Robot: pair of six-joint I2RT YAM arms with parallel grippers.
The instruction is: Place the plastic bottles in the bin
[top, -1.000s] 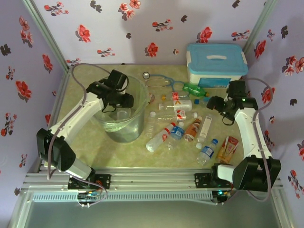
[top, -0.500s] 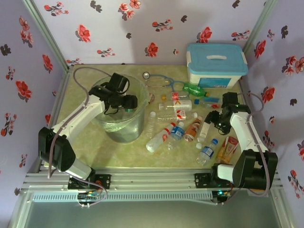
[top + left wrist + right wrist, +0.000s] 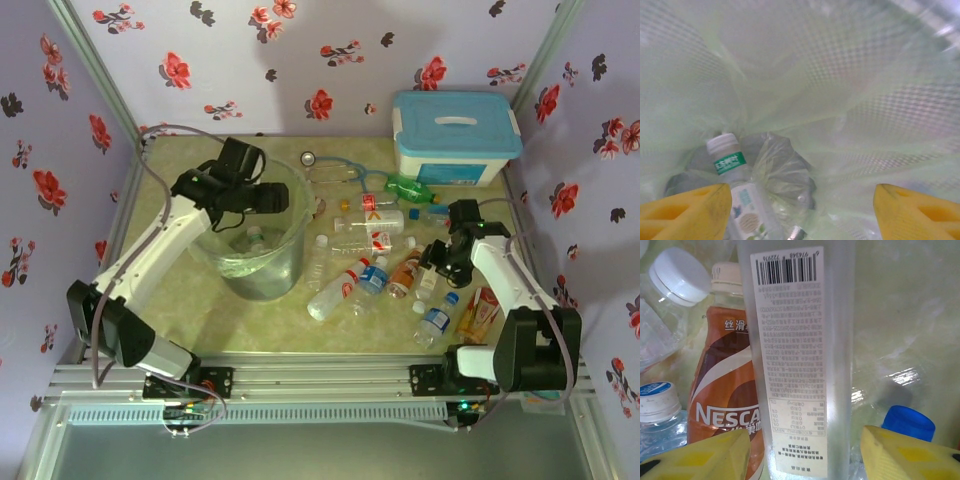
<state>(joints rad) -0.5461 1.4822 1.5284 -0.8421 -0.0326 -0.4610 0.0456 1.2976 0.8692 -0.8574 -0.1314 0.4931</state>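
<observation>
Left gripper [image 3: 801,192]: yellow fingers wide apart, holding nothing, hanging inside the mouth of the round translucent grey bin [image 3: 265,275] lined with a clear bag.
In the bin: a clear bottle [image 3: 737,195] with white cap and green band lies at the bottom; its white characters are too small to read.
Right gripper [image 3: 805,440]: jaws apart, straddling a frosted clear bottle [image 3: 795,340] lying on the table; contact cannot be told.
Writing: barcode and fine print on that bottle; "NESCA" on the amber-brown bottle [image 3: 725,385] touching it.
Remaining bottles [image 3: 360,250]: scattered right of the bin.
Open room: bare table [image 3: 200,310] along the near edge.
</observation>
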